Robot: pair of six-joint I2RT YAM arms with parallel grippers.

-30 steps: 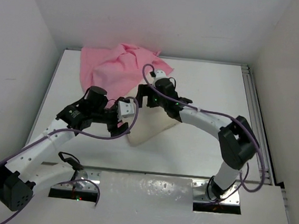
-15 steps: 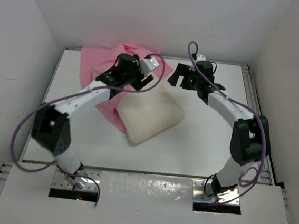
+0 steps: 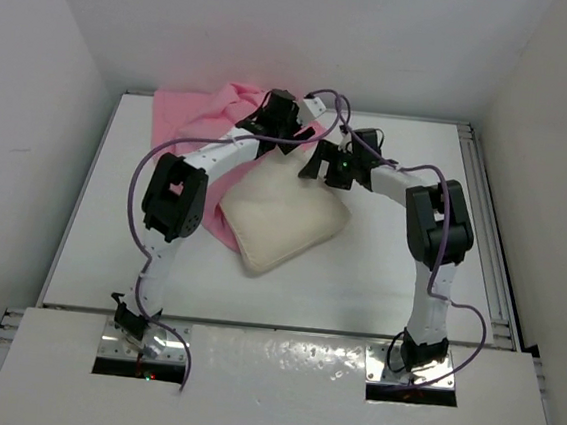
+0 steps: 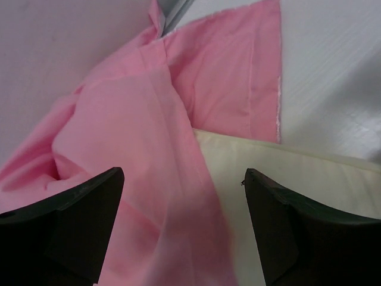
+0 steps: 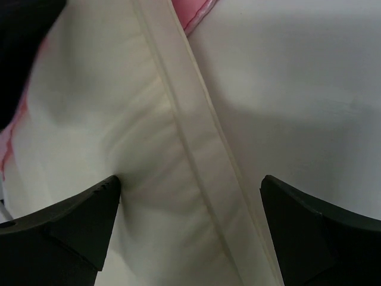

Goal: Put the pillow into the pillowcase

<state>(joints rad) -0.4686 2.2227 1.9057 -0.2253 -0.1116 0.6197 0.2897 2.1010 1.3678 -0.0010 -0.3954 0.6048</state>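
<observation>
The pillow (image 3: 285, 221) lies near the middle of the white worktop (image 3: 398, 274), turned so that one corner points to the far side. It is plump and cream, and its plain side faces up. It is not inside the pillowcase (image 3: 186, 128). The pillowcase is pink and crumpled, and it sits at the far left of the worktop, bunched up against the back wall. A strip of the pink cloth runs along the left side of the pillow and touches it, and a bit of it peeks out near the pillow's near left edge. Both arms reach far out and meet at the far corner of the pillow. The left tool (image 4: 181, 176) hangs over the spot where pink cloth and cream pillow meet. Its two fingers are wide apart and hold nothing. The pink cloth fills most of the left wrist view, with the pillow's edge on the right. The right tool (image 5: 189, 180) hangs just over the pillow's flat sewn edge. Its fingers are wide apart too, one on each side of that edge, and they grip nothing.
</observation>
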